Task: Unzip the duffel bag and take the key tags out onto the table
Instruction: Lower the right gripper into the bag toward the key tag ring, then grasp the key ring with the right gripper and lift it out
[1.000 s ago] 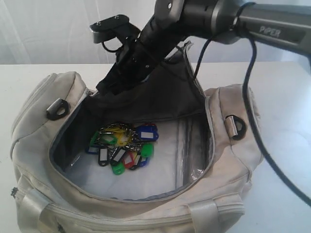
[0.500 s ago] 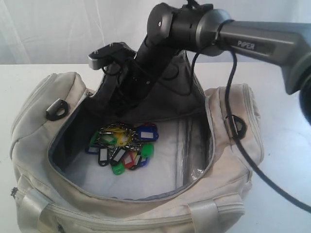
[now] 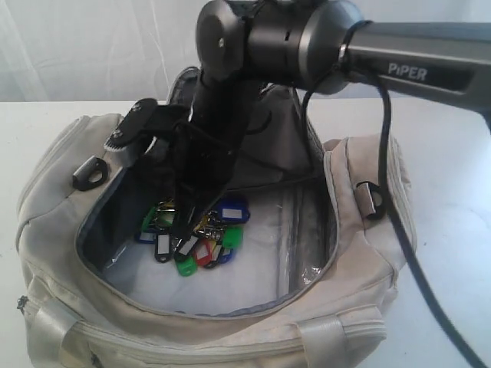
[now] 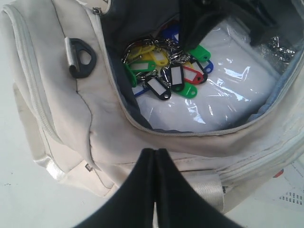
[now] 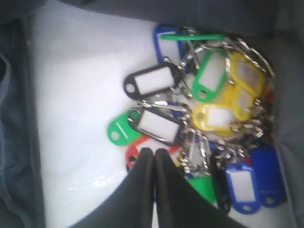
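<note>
Low in the centre of the exterior frame, the right gripper hangs inside the gaping mouth of the duffel bag. Its tips are just above the key tags, which lie heaped on the bag's pale, plastic-covered floor, left of centre. The zip is undone and the dark lining flap stands up behind the right arm, so I judge the unzipping done and the pick now in hand. Its wrist view shows the jaws pressed together on nothing, over the black and green tags; I reckon they must part before taking a ring. The left gripper, at the bottom of its own view, hovers outside the bag above its cream side wall, jaws likewise closed and empty. I judge it parked there to leave the mouth free. The table, at the right edge, is where the bunch belongs.
</note>
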Tool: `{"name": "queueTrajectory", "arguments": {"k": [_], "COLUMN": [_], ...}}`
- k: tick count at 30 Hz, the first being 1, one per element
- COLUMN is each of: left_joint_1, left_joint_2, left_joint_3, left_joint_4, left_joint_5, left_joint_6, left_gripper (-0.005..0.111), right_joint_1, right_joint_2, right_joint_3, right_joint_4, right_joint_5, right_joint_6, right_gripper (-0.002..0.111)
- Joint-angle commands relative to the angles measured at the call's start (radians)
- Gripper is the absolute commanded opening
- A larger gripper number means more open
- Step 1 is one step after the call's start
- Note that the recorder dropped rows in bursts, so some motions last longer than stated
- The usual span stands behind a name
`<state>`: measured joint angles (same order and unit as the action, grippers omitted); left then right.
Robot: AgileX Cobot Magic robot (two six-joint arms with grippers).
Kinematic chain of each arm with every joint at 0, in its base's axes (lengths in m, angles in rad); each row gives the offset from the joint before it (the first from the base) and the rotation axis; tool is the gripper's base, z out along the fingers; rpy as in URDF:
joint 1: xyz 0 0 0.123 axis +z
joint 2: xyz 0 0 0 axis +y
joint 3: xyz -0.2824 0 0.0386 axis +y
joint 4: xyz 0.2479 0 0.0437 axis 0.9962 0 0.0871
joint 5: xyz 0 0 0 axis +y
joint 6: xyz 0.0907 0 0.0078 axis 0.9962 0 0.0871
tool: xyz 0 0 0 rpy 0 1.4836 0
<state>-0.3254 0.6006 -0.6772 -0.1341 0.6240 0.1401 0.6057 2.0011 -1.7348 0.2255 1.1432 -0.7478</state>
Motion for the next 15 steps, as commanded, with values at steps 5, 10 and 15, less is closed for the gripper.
{"name": "queueTrajectory", "arguments": {"k": [5, 10, 15], "left_joint_1": [0.003, 0.003, 0.003], "left_joint_2": [-0.007, -0.007, -0.007], "left_joint_3": [0.002, 0.002, 0.002], "left_joint_4": [-0.016, -0.016, -0.016], "left_joint_5": [0.012, 0.012, 0.012], "left_joint_6": [-0.002, -0.002, -0.002], "left_gripper": [0.0, 0.0, 0.0], "right_joint_1": [0.054, 0.054, 0.054], "right_joint_2": [0.038, 0.077, 0.133], "right_joint_3": [0.032, 0.032, 0.032], "right_joint_4": [0.007, 0.007, -0.056], "right_joint_5": [-0.103, -0.097, -0.161], "right_joint_6": [-0.007, -0.007, -0.015], "right_gripper": [0.016, 0.072, 0.082]}}
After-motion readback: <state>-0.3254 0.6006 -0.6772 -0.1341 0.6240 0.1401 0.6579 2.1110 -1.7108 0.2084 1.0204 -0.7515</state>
